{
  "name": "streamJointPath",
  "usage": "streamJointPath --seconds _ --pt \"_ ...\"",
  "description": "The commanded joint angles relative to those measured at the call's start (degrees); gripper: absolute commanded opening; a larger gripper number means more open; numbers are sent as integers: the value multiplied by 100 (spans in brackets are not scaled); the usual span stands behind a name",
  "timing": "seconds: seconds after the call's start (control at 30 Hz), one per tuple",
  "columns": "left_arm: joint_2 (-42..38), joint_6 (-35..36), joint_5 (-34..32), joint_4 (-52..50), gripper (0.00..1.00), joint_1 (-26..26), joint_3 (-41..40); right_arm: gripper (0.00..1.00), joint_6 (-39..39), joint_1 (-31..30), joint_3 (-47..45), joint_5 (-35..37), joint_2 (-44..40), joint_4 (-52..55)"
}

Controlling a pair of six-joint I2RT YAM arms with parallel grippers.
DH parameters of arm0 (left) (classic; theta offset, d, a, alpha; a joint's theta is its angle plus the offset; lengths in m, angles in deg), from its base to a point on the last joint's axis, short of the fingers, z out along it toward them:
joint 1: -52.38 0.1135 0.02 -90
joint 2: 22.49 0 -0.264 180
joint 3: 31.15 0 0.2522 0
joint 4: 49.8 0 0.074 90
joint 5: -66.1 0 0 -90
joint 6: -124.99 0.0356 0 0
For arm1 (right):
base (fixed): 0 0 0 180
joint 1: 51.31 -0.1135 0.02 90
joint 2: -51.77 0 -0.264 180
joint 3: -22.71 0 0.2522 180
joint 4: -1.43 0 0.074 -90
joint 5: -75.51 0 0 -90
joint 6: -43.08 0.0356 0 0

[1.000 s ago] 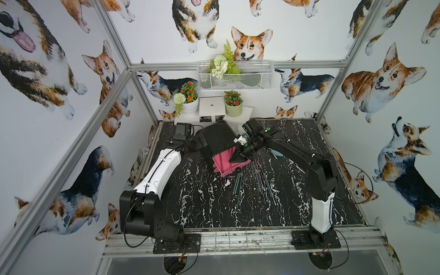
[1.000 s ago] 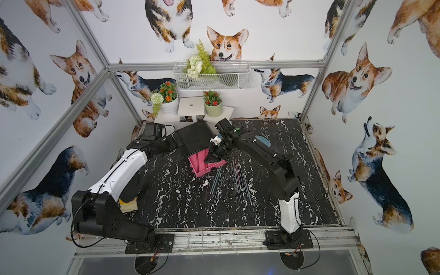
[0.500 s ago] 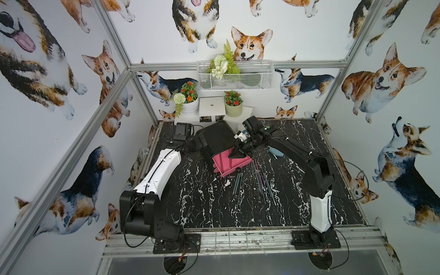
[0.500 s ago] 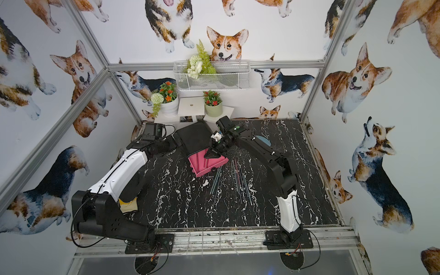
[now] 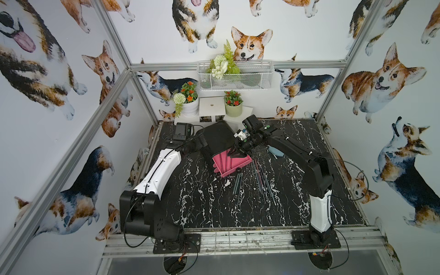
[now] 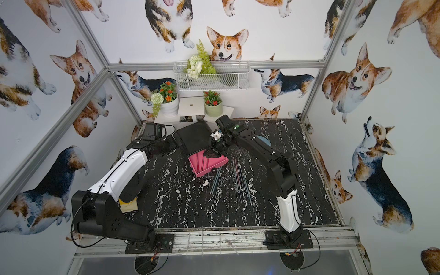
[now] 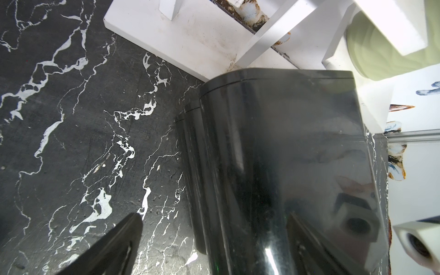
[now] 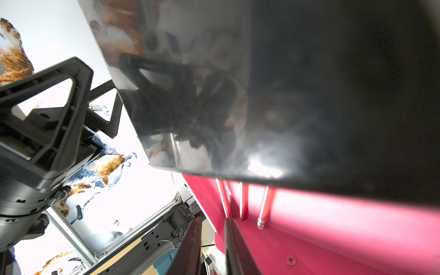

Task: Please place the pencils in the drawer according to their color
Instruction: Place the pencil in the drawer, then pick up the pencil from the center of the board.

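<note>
only in wrist views: right jaws narrow beside pencils [image 8: 243,202], left jaws wide

— Where do the top views sit?
— High above the front edge, side by side, looking down and back over the whole table [image 5: 214,209] (nearly the same picture twice).
— And the wrist cameras?
— Very close in. Left wrist faces the drawer chest [image 7: 273,154] on its glossy black side; right wrist peers into its open pink drawer [image 8: 333,226]. All four share that chest.
</note>
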Motion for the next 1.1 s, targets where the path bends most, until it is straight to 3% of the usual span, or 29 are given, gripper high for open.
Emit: streamJointPath --seconds 0.0,0.23,0.43,0.63,0.83,1.07 --pt "-40 25 28 56 100 7 1 24 -158 -9 1 146 -207 243" --pt "-66 32 1 31 100 4 -4 24 -738 -21 -221 1324 -1125 957" --pt "-90 -8 10 27 100 -1 5 24 -932 29 -1566 2741 -2212 1003" --pt "-110 -2 -47 -23 100 4 20 18 -943 667 -3198 2786 -3052 501" --pt "-66 -7 -78 -46 100 3 34 14 -1428 698 -3568 3092 -2656 340" --pt "-40 -15 -36 -55 100 2 45 14 -1767 717 -3161 3128 -1660 158"
